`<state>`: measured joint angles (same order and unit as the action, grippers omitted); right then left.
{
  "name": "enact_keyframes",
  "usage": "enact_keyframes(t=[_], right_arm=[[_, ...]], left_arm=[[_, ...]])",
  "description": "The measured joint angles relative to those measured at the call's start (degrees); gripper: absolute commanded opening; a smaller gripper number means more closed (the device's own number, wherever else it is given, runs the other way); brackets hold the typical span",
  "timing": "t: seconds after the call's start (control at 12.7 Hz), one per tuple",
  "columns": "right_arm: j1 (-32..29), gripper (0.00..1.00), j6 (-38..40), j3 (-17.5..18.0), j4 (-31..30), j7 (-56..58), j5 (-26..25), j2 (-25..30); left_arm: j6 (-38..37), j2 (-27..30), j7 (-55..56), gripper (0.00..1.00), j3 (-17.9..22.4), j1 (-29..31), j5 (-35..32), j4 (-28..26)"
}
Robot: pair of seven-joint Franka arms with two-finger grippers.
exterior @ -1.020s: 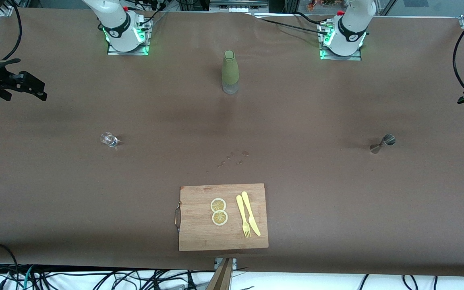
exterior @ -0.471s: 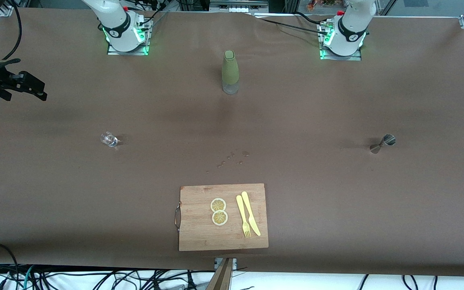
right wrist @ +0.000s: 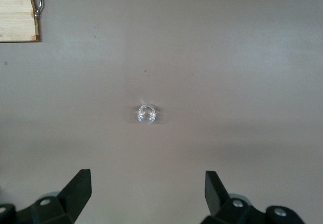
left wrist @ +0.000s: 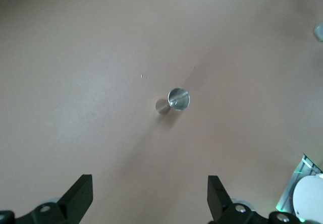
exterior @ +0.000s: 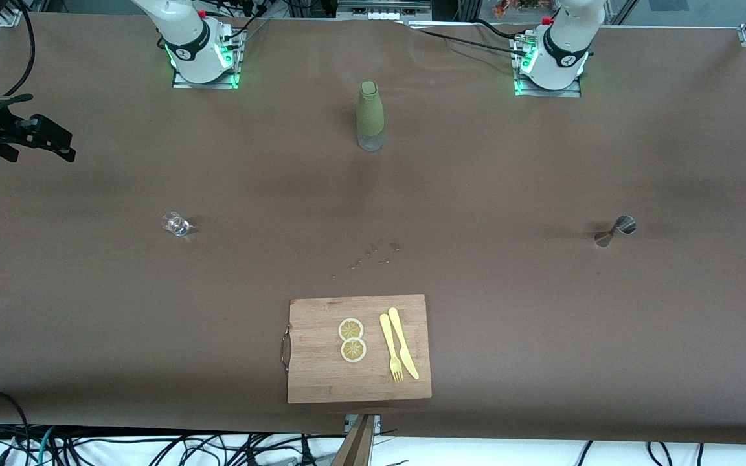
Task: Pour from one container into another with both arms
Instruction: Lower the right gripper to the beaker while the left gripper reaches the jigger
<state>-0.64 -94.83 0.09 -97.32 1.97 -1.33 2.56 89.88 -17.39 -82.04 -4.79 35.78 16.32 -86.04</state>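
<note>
Over the tabletop [exterior: 541, 336] both arms hang high, and almost nothing has changed in the last second. The only difference is at the left arm's end, where the dark shape at the frame edge has drawn back out of the front view; I judge that arm is lifting or swinging to line up over its target, so the pour has not begun.

The left hand [left wrist: 150, 201] is spread wide and empty, looking down at a slant on the metal jigger [left wrist: 173, 100]. The right hand [right wrist: 148, 196] is likewise spread and empty, above the small clear glass [right wrist: 146, 113].

The jigger [exterior: 614, 231] stands upright toward the left arm's end, long axis vertical, open mouth up. The glass [exterior: 175, 224] stands upright toward the right arm's end, also mouth up. Between the two bases, the green-sleeved bottle [exterior: 370, 115] stands upright with its neck pointing up.

Nearest the front camera lies a wooden cutting board [exterior: 321, 382] carrying two lemon slices [exterior: 351, 340], a yellow fork [exterior: 390, 348] and a yellow knife [exterior: 403, 343]. A few droplets [exterior: 373, 254] mark the surface between board and bottle.
</note>
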Motion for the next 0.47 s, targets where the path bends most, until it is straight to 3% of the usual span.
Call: enact_keyframes(t=[0.47], right_arm=[[0.11, 1.00, -1.56, 0.13, -0.12, 0.00, 0.01, -4.04]], left_arm=[[-0.17, -2.67, -10.57, 1.00, -0.01, 1.98, 6.31, 0.51]])
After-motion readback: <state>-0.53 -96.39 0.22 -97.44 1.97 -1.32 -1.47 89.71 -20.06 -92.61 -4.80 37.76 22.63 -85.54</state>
